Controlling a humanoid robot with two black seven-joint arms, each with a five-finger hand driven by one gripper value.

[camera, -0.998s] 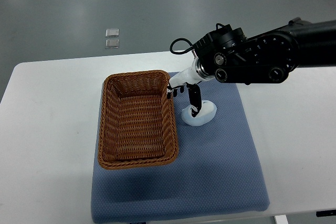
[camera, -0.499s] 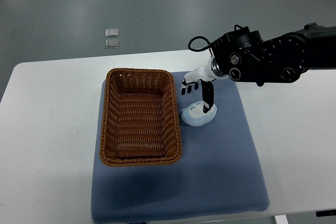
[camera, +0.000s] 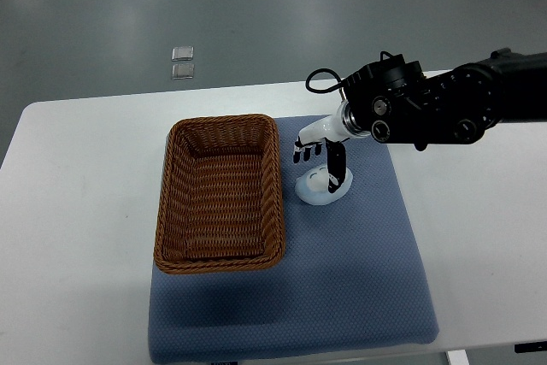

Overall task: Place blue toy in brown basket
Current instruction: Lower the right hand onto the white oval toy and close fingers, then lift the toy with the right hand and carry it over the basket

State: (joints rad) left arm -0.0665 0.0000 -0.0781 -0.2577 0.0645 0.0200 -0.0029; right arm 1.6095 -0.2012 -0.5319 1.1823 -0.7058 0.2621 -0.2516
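A white bench (camera: 85,211) stands on a grey floor, seen from above. A blue-grey mat (camera: 359,297) covers the middle of the bench, reaching its near edge.

On the left part of the mat sits a brown basket (camera: 219,194), woven, rectangular, with its long side running away from the viewer. Its left wall hangs slightly past the mat's left edge, over the bare bench. Nothing lies inside it.

Just to the right of the basket, apart from its wall, lies the blue toy (camera: 324,185). It is small, rounded and very pale blue, almost white, and rests on the mat.

The right arm (camera: 453,108), thick and black, comes in from the right edge and reaches across toward the centre. It narrows to a white wrist, ending in the right hand (camera: 318,144) just above the toy. Most of the hand's dark fingers (camera: 302,152) point left toward the basket, short and slightly spread, touching nothing. One longer dark finger points down onto the top of the toy and appears to touch it. The fingers are apart, not clamped around the toy.

Beyond the bench, on the floor at upper left, lie two small clear squares (camera: 182,62), one just behind the other.
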